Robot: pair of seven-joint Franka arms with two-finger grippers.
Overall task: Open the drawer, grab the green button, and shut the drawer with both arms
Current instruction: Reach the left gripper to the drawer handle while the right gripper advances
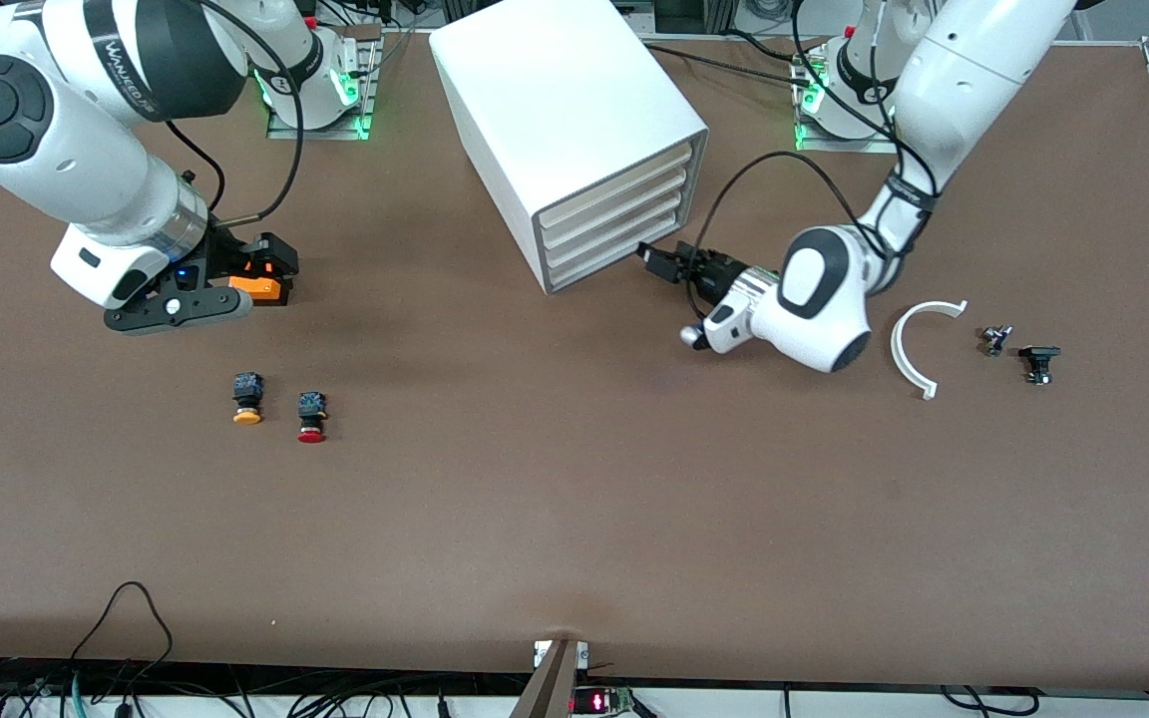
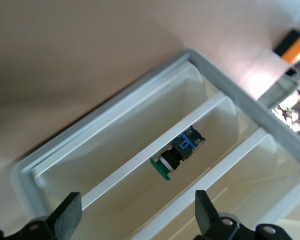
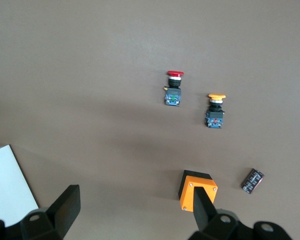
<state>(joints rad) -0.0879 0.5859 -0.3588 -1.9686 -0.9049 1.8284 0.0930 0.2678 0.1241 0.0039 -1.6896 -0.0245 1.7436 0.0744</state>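
The white cabinet (image 1: 555, 110) stands mid-table with all four drawers pushed in. The bottom drawer (image 1: 599, 267) shows its cream front. My left gripper (image 1: 659, 261) is low, right in front of the middle drawers at the end toward the left arm, open and empty. In the left wrist view its fingers (image 2: 70, 217) frame the drawer fronts (image 2: 115, 145), and the green-capped button (image 2: 177, 152) lies on its side inside the second drawer from the bottom, seen over the front's rim. My right gripper (image 1: 257, 261) hangs open and empty over the table toward the right arm's end, beside an orange block (image 3: 197, 190).
A yellow-capped button (image 1: 247, 397) and a red-capped button (image 1: 311, 416) lie nearer the front camera than the right gripper. A white curved piece (image 1: 919, 344) and two small parts (image 1: 995, 340) (image 1: 1039, 362) lie toward the left arm's end. A small dark cylinder (image 3: 252, 180) lies beside the orange block (image 1: 260, 287).
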